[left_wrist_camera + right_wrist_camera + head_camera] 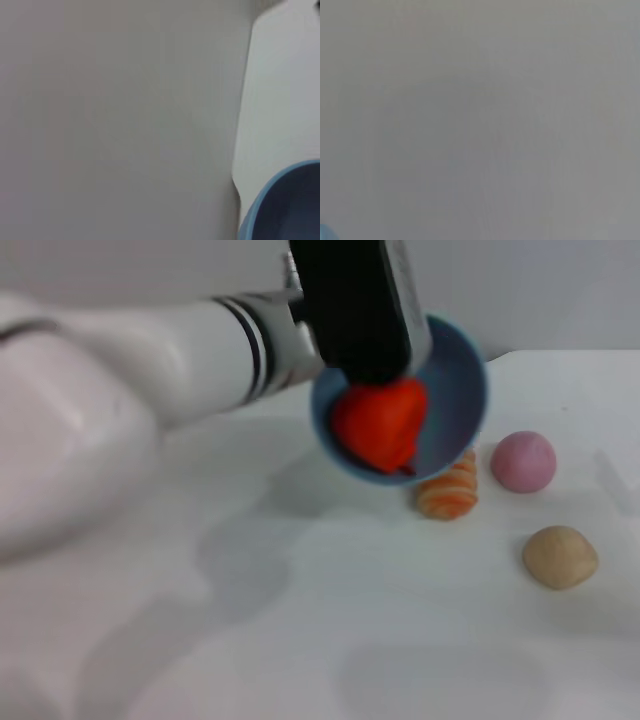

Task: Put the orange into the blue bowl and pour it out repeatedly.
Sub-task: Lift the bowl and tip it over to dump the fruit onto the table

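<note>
Orange (378, 424) inside tilted blue bowl (455, 390).

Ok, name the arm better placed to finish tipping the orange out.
Left. Its gripper holds the blue bowl tilted above the table, the orange at the lower rim. The right arm is out of view.

Mostly blank grey surface (120, 120) fills the left wrist view. A white table (285, 100) with a rounded corner takes up one side strip. Part of the blue bowl (285, 210) shows in one corner of the frame: curved light rim, darker blue inside. Contents can't be told. No fingers show.
</note>
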You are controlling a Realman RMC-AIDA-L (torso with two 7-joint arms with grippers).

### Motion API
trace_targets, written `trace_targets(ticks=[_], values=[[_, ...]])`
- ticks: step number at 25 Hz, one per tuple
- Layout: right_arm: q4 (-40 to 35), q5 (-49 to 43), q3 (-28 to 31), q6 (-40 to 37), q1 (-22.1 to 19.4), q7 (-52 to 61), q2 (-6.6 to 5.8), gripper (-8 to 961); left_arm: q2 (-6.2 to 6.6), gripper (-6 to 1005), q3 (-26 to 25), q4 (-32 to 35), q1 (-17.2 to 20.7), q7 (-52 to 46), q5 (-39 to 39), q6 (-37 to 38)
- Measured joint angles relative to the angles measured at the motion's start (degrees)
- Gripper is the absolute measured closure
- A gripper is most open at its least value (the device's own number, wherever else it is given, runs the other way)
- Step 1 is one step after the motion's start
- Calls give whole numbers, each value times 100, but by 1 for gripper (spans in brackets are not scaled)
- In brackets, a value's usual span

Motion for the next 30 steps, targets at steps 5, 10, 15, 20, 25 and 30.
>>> trace_targets(ticks=[5,10,15,20,25,30], values=[[-17,4,0,-79,21,249,-10,238,0,999,442,333,702,1204,39,-1234],[8,8,1,-84,45,252,-3,238,-3,999,875,273,1124,2347,43,-2107],[11,58,16,-95,57,273,3,238,-31,1000,1269,168,1428,3453,48,-2657],[14,65,17,-98,86,320,2,237,-25,1000,1562,184,1559,4180,46,-3130],[71,66,15,-102,104,323,4,238,-30,1000,1735,166,1656,4620,43,-3342],[95,66,16,-111,145,326,1,239,-38,1000,1760,108,1714,4686,31,-3585]])
